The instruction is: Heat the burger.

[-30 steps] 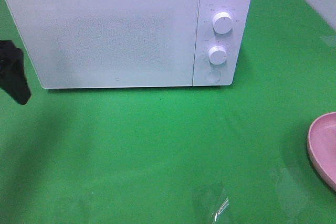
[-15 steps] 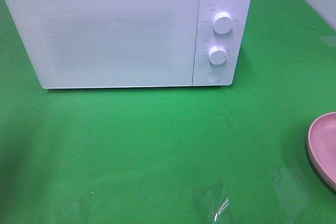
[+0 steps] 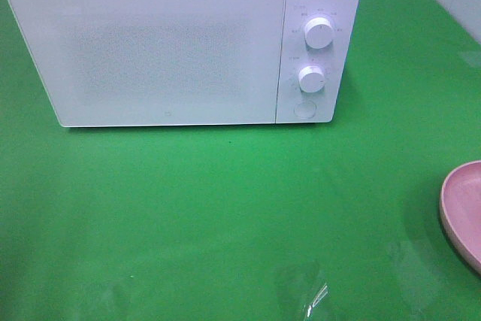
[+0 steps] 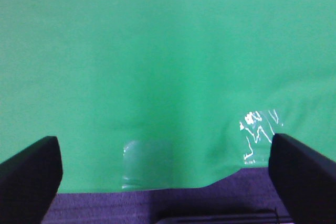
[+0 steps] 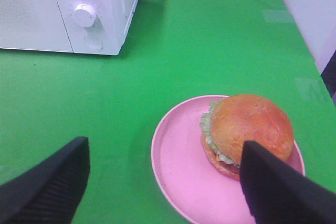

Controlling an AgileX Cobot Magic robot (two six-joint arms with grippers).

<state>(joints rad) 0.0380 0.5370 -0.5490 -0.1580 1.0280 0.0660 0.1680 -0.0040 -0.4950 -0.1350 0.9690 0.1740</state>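
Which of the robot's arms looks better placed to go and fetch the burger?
Probably the right. Its open gripper hangs just short of the burger on the pink plate. The left gripper, also open, faces only bare green table.

Left claw spread over green mat, apparently empty.

Glossy green table cover, light glare; pale wall beside.
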